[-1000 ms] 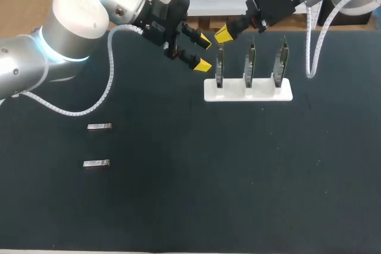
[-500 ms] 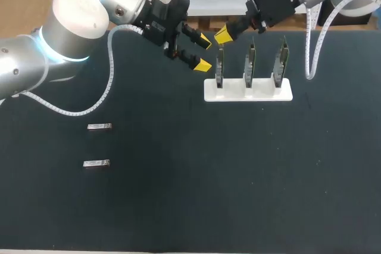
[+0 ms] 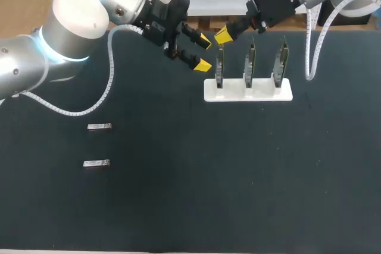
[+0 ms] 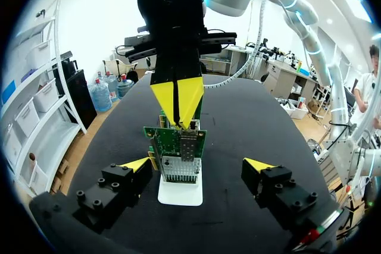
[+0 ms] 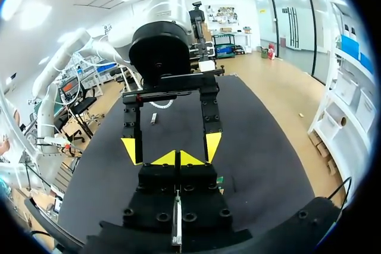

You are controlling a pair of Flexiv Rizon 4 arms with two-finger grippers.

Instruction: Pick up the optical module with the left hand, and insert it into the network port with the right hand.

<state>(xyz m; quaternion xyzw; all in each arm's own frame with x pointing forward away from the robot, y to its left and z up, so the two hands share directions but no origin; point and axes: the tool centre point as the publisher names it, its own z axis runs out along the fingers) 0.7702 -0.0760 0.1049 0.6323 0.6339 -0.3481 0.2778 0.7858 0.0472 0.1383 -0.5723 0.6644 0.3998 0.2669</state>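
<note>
Two small silver optical modules lie on the dark mat at the left, one (image 3: 99, 126) behind the other (image 3: 96, 163). A white stand (image 3: 247, 90) holds three upright green boards with network ports. My left gripper (image 3: 204, 53) hovers open just left of the leftmost board (image 3: 219, 66), nothing between its fingers. My right gripper (image 3: 223, 35) is shut, its tips just above that board's top edge. In the left wrist view, the board (image 4: 176, 147) stands ahead of my open left gripper (image 4: 197, 164), with the right gripper (image 4: 177, 100) closed over it. The right wrist view shows my right gripper (image 5: 177, 159) shut and the left gripper (image 5: 171, 144) facing it.
The black mat (image 3: 208, 176) covers the table. The other two boards (image 3: 250, 63) (image 3: 280, 63) stand to the right of the first on the same stand. One module (image 5: 153, 118) shows far off behind the left gripper in the right wrist view.
</note>
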